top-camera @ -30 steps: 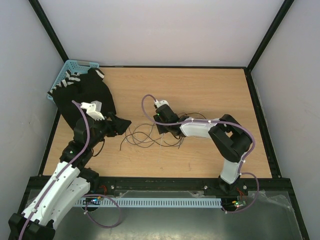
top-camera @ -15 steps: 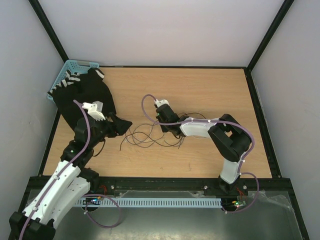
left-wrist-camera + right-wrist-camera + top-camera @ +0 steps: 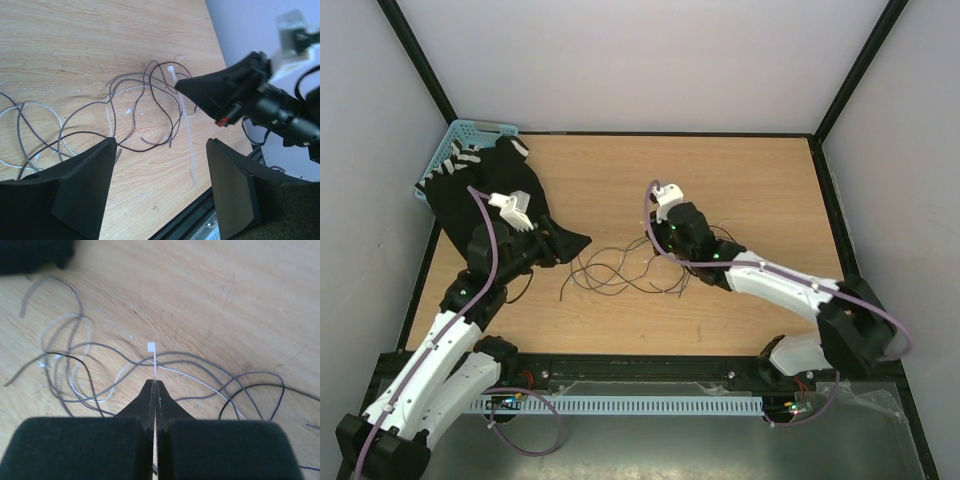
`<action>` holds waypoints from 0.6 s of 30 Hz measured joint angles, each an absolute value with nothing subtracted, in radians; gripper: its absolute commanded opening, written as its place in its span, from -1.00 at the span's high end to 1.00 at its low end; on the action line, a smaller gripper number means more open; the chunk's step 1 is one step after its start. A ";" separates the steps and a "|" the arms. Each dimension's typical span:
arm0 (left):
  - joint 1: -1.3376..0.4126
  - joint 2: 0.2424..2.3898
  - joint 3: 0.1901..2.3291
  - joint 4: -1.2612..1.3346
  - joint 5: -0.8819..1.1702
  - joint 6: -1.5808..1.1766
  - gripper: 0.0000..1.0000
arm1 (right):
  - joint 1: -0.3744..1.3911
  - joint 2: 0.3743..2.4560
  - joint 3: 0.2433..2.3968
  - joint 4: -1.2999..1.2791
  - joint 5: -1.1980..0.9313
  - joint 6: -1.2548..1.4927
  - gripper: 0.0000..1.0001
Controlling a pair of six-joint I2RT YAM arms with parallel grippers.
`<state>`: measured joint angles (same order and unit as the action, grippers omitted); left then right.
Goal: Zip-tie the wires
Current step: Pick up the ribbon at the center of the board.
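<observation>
Light wooden table inside a white-walled enclosure with black corner posts, seen from above. A blue basket and a black cloth lie toward 10 o'clock. The wires sprawl loose at the table's centre, their loops overlapping but not gathered.

The right gripper, reaching in from about 4 o'clock of the tangle, has its jaws pressed together on a white zip tie. The strip stands out beyond the fingertips with its square head foremost, presumably so that this end can be led under or around the strands. In the left wrist view, the rest of the tie runs on past the jaws toward 6 o'clock.

The left gripper, at 9 o'clock of the wires, hangs above them with its jaws spread wide and nothing between them. It appears placed to gather the strands or to receive the tie's head. No loop is formed yet, so the task is judged to be at its threading stage.
</observation>
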<state>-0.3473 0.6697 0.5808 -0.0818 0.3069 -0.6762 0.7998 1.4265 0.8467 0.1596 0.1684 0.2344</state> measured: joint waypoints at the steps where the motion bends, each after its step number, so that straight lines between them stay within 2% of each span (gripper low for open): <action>1: -0.347 0.678 0.587 -0.078 0.309 -0.686 -0.45 | 0.801 1.388 0.831 0.180 0.156 0.233 1.00; 7: -0.359 0.743 0.623 -0.015 0.314 -0.779 -0.39 | 0.889 1.245 0.757 0.272 0.208 0.176 1.00; 18: -0.522 0.869 0.649 0.097 0.215 -0.906 -0.36 | 1.084 1.224 0.710 0.377 0.424 -0.013 1.00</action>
<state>-0.5220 0.8692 0.6487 0.0967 0.2153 -0.9058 1.0843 1.2240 0.7097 0.3771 0.4240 -0.0132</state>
